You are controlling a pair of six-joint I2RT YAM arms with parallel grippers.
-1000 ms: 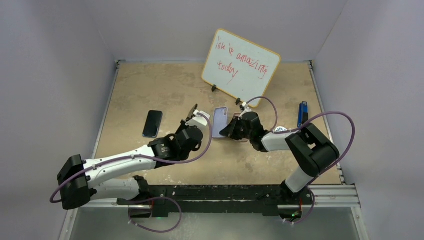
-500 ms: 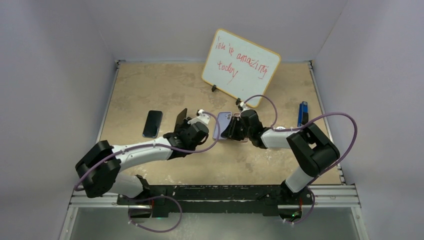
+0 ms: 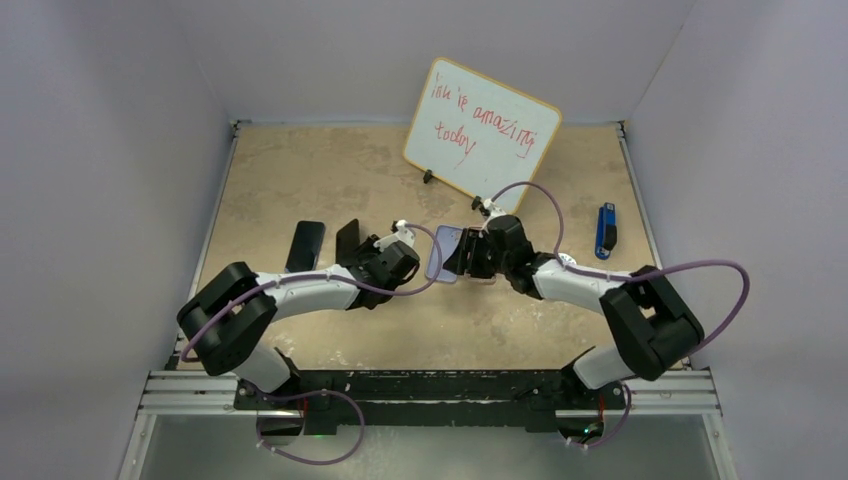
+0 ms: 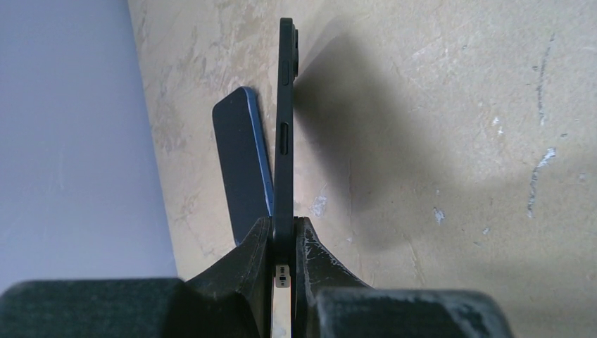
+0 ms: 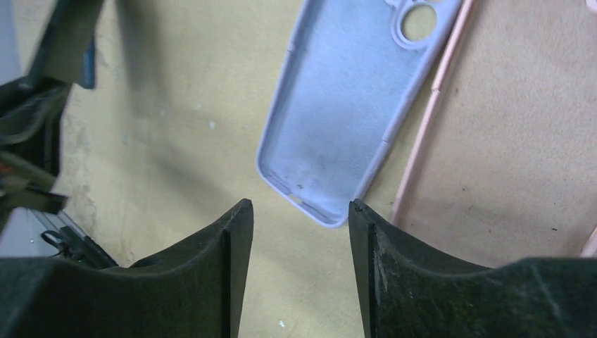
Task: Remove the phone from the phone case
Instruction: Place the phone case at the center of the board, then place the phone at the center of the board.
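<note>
The left jaws were clamped flat on the black phone (image 4: 285, 105) at the end opposite its camera bump. The phone stood edge-up ahead of them and appeared raised off the desk (image 3: 300, 170). The right jaws stood wide and held nothing. The lilac phone case (image 5: 352, 105) lay open-side up on the desk just ahead of the right jaws, with its lining and camera cut-out bare. The phone was therefore judged to be out of the case.

Hazards from this state:

1. Slip or pivot. The left jaws gripped only a short length at one end, and most of the phone hung beyond the grip. A quick swing or a slackened clamp could let it rotate or drop.
2. Impact on a neighbour. A dark blue phone (image 4: 243, 162) lay flat on the desk just left of the left jaws, beside the held phone. A release here could land one phone on the other.
3. Case disturbance. The tips of the right jaws were close to the near end of the case. Descent or forward travel could shove it against the pink-edged item (image 5: 424, 127) just beside it, whose nature could not be told
</note>
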